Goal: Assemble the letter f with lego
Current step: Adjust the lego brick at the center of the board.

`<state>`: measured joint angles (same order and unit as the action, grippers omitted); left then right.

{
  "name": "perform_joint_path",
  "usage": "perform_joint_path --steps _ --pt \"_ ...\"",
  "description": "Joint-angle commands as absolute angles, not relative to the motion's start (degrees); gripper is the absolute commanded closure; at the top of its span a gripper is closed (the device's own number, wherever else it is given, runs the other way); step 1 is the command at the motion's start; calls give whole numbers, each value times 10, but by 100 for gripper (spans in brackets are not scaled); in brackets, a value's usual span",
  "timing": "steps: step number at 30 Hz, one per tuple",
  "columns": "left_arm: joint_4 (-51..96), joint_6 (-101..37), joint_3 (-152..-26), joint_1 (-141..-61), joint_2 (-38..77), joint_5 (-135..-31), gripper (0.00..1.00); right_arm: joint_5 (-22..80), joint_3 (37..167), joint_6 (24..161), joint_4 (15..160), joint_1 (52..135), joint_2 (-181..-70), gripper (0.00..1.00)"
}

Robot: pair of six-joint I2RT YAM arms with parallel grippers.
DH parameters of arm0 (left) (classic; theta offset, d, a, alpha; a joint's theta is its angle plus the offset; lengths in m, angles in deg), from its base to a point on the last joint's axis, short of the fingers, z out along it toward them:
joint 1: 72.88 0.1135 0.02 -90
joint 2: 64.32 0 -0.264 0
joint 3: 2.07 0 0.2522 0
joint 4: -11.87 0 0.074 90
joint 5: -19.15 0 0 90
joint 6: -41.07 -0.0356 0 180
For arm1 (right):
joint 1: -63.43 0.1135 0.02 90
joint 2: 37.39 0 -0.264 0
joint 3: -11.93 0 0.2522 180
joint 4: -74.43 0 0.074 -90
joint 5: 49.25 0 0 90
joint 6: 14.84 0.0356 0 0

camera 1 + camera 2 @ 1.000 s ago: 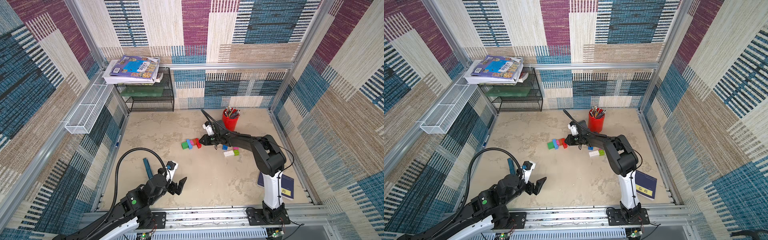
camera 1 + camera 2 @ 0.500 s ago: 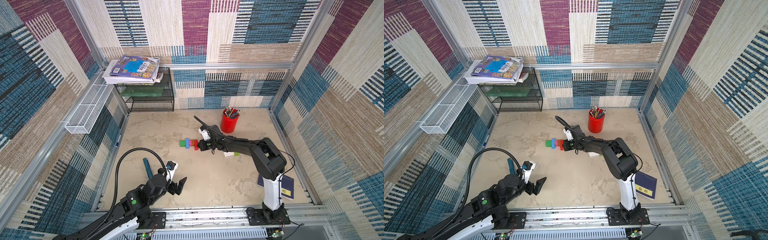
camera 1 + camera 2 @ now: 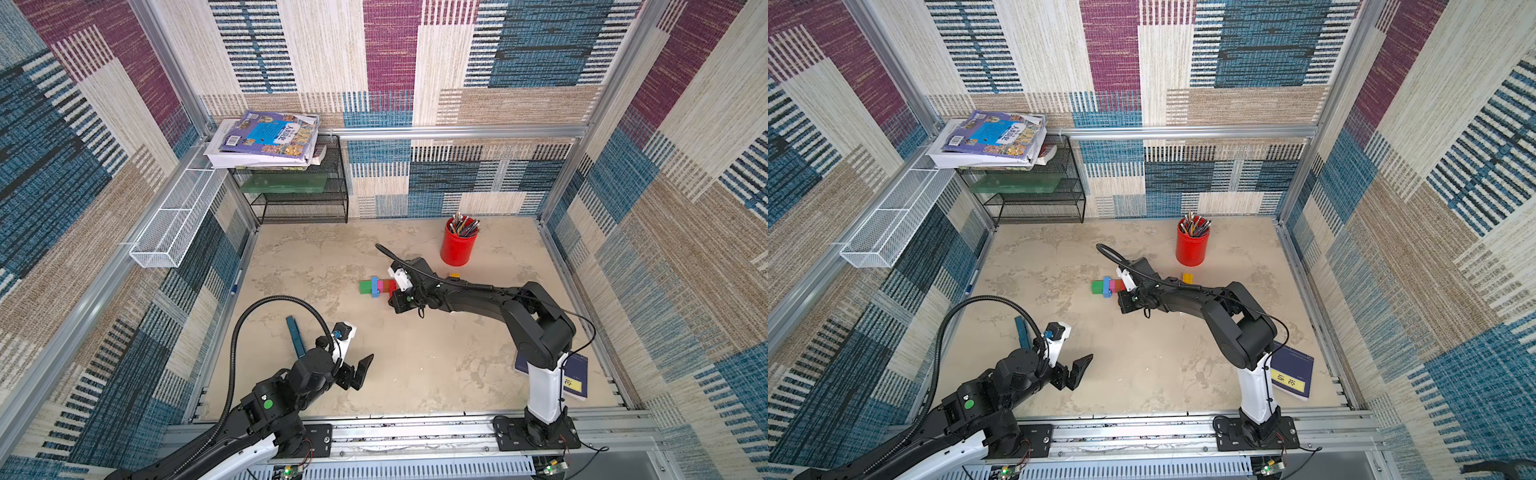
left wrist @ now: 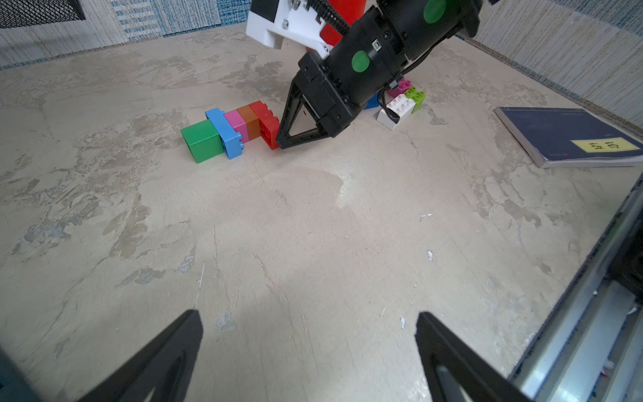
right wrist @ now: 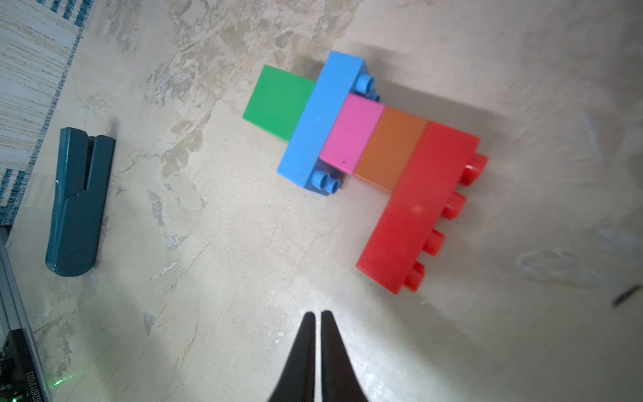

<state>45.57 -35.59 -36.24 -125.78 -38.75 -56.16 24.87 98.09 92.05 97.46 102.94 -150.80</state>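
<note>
- Lego [image 5: 362,149]: 5 joined bricks lie flat on the table [image 3: 415,374], near its middle, in both top views [image 3: 1111,286].
- Long axis: the stem runs from the green brick [image 5: 278,101] through the blue brick [image 5: 323,118], pink and orange to the red brick [image 5: 417,205].
- The red brick is the longest. It lies across the stem and juts out to 1 side only. The blue brick also lies across the stem and overhangs on both sides.
- Right gripper [image 5: 315,315]: jaws closed, holding nothing. The tips are low at the table, just beside the jutting end of the red brick. The left wrist view [image 4: 280,144] puts the tip at that brick's corner. Contact cannot be confirmed.
- Direction: the lego lies ahead of the closed tips, red end nearest, green end farthest.
- Left gripper [image 3: 359,372]: jaws open and empty, at the front of the table, well apart from the lego.
- Nearer arm: right.
- Loose bricks [image 4: 400,108] (white, green, pink, blue) lie behind the right arm. A yellow brick [image 3: 455,275] lies near the cup [image 3: 457,249].
- A stapler [image 5: 78,202] lies apart from the lego, toward the left arm.
- Judgement: closed jaws allow a push only. A push on the jutting red end would probably turn the lego rather than slide it straight. To grip it, the jaws must first open and span 1 brick.
</note>
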Motion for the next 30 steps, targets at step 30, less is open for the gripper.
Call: perform_joint_path --steps 30 --pt "453 -346 -364 -1258 -388 -559 1 231 1111 879 1017 968 -1649 90"
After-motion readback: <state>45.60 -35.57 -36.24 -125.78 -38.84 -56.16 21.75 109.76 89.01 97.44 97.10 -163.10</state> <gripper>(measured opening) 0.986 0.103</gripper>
